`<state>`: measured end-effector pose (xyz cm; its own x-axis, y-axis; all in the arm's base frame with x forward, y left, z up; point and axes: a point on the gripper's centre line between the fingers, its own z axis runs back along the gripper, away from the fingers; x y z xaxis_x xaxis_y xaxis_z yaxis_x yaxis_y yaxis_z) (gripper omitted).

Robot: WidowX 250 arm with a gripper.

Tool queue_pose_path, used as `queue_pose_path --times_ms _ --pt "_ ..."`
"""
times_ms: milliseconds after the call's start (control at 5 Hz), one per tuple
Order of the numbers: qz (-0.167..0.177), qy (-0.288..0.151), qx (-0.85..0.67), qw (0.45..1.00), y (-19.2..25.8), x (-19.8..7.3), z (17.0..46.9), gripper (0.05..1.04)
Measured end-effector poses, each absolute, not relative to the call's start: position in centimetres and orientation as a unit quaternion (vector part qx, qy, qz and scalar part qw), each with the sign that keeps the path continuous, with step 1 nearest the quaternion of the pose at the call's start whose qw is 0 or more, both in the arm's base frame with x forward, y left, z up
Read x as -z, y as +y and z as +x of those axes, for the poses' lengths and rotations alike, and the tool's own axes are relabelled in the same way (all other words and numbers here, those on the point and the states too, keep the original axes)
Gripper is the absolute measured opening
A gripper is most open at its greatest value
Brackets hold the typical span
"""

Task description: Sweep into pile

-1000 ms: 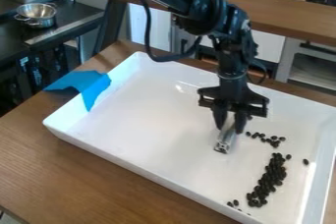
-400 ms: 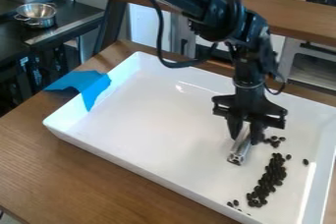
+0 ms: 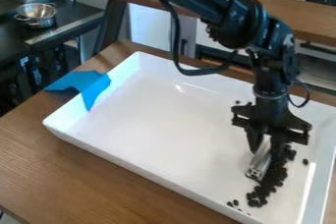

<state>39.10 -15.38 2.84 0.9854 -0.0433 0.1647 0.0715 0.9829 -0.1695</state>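
Bar (image 3: 259, 164) clamped in fingers (image 3: 255, 141), against beans (image 3: 264, 191) toward tray's (image 3: 157, 120) lower right corner, as viewed. Gathering in hand; next, likely draw strays (image 3: 236, 202) inward

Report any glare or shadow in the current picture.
Camera view: a small bright glint on the floor of the white tray, towards its far side; a brighter streak near its right wall; the far-left corner beyond the tray, under the dark counter, lies in deep shadow.

Wooden table (image 3: 78, 169); on it, white tray (image 3: 157, 120), blue sheet (image 3: 82, 81) over rim.
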Motion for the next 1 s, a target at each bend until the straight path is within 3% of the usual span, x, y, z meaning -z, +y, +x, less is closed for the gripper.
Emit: queue_pose_path --times_ms 400,600,1000 --pt "-0.101 -0.092 0.033 0.99 -14.8 -3.7 39.1 0.359" --pt "-0.116 -0.124 -0.002 0.985 -12.3 -6.6 39.9 0.36" --pt "-0.115 -0.121 -0.066 0.984 -7.6 -7.5 40.7 0.359"
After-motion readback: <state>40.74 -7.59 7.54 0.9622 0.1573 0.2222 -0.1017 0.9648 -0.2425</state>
